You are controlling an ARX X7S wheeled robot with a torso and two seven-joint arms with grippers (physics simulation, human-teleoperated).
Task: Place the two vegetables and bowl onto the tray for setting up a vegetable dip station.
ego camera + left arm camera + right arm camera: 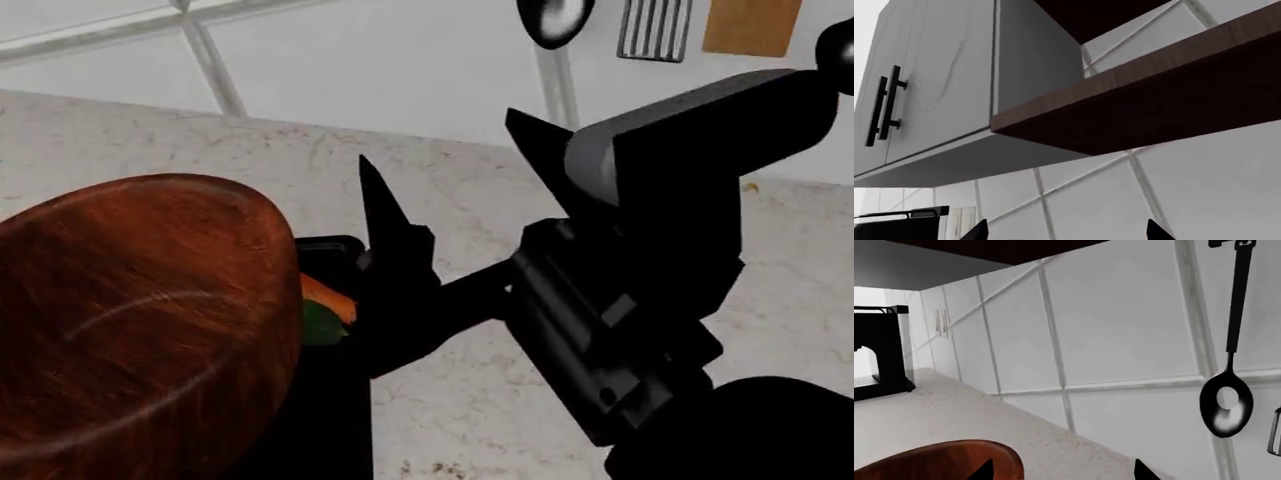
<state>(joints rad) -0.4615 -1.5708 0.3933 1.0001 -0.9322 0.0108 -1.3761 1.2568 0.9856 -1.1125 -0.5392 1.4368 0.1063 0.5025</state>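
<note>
Right gripper (447, 165) fills the head view from about 3 to 5 o'clock: black arm and wrist block, two pointed fingers spread with counter showing between them, so jaws open and empty. Its wrist camera agrees: both fingertips poke in at the frame's edge, well apart, nothing between.

Bowl (134, 320) sits at 8 o'clock, big reddish-brown wood, streaky grain, tilted toward the camera; it covers most of the tray (327, 245), of which only a black rounded corner and a dark strip at the bowl's right edge show. Carrot (328, 296) is a small orange sliver right at the bowl's right rim, cucumber (318, 322) a green patch touching it just below. Both look to be over the tray's black surface, but the bowl and gripper hide too much to be sure.

Counter (441, 400) is pale speckled marble, white tiled wall behind it at 12. At 1 o'clock hang a ladle (555, 18), a slotted utensil (654, 28) and a wooden board (751, 25).

Left gripper (1066, 231): only two dark fingertips visible, spread wide, empty, aimed up at a wood shelf (1141, 95) and a grey cabinet (941, 85). Right wrist view also catches a black appliance (877, 352) far down the counter.
</note>
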